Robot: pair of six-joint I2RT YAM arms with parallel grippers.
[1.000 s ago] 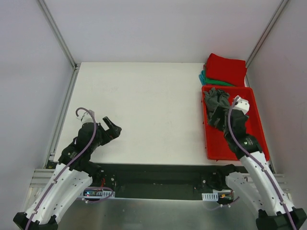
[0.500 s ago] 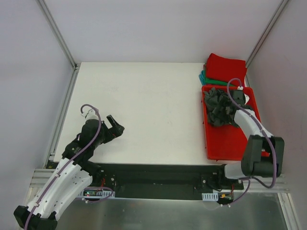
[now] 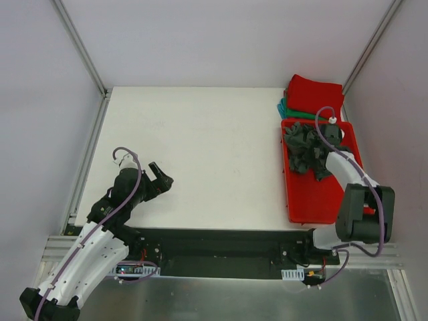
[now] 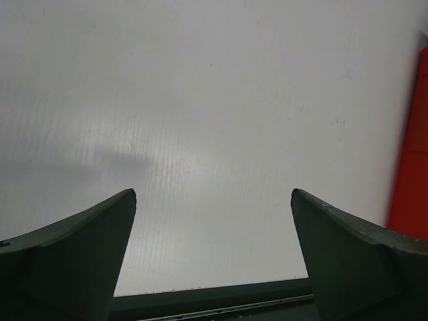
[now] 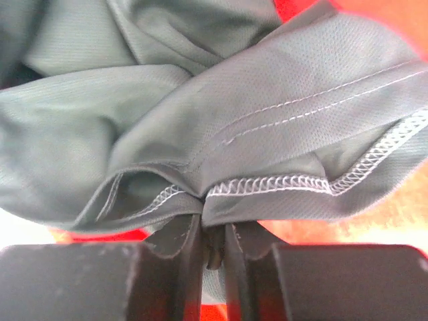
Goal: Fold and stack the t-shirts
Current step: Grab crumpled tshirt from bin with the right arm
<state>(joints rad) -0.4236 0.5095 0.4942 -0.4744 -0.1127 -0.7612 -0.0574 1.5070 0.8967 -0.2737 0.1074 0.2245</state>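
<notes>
Starting at the right claw (image 5: 212, 231): clamped tight on the charcoal-grey t-shirt (image 5: 200, 100), pinching a white-stitched hem right between the fingers (image 5: 134, 281). Bunched and crumpled all around the grip, filling nearly the whole wrist view, with slivers of the red tray (image 5: 294, 7) peeking past the cloth. Seen from above, heaped in the far half of that tray (image 3: 321, 200), beneath the bent right arm (image 3: 351, 180); cannot make out the grip itself from up there.

Moving outward and counting: four t-shirts in all.
- One charcoal-grey, in the tray and in the claw.
- One red t-shirt (image 3: 314, 95), folded into a rectangle at the far right corner of the desk (image 3: 194, 147), just beyond the tray's far edge.
- Two t-shirts, one green and one blue, folded too, lying under the red one and showing only along its left and near edges.

One tray, running along the desk's right side. Two claws.

Over to the left claw (image 4: 212, 194): spread wide apart, gripping nothing, hovering over bare white desk near the front left, well apart from all four shirts. Off at the right edge of its wrist view, just a strip of the red tray.
</notes>
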